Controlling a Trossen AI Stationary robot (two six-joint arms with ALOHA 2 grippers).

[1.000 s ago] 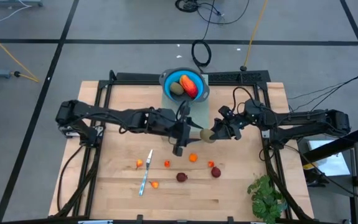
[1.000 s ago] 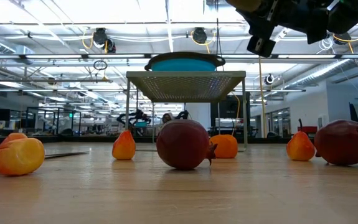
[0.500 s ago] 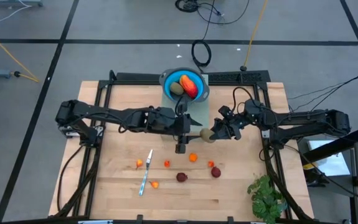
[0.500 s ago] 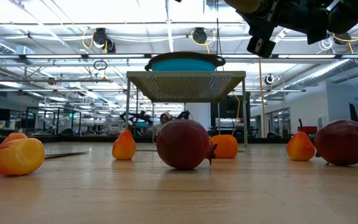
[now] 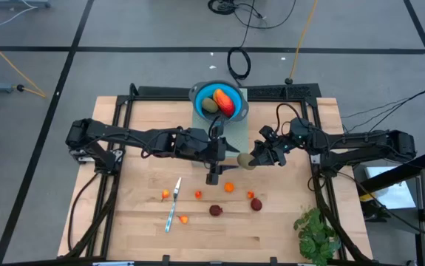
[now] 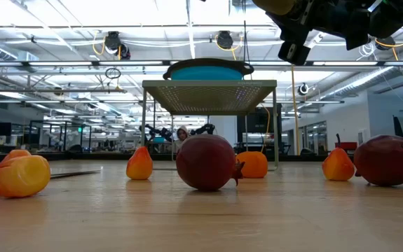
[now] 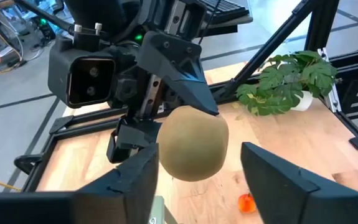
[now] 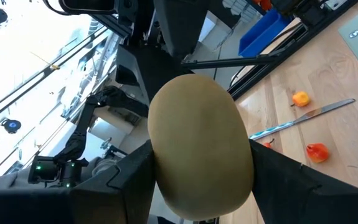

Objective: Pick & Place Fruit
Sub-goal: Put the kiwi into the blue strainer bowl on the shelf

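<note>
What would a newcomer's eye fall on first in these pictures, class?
First, the olive-tan oval fruit held by the right gripper above the table's middle, with the left gripper open and facing it. Then the blue bowl at the far edge, already holding two fruits.

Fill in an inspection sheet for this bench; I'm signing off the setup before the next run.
Surface: wooden table, raised mesh stand at the back.
Job's things: olive-brown oval held up between the arms; blue bowl holds two fruits; small orange pieces and maroon balls lie in front.
Clutter: silver knife, green plant.
Grippers: right end effector grips the oval; left end effector open around it.
Cables: black coil, yellow lead on floor.
Surroundings: lab behind, with a person in the distance.
</note>
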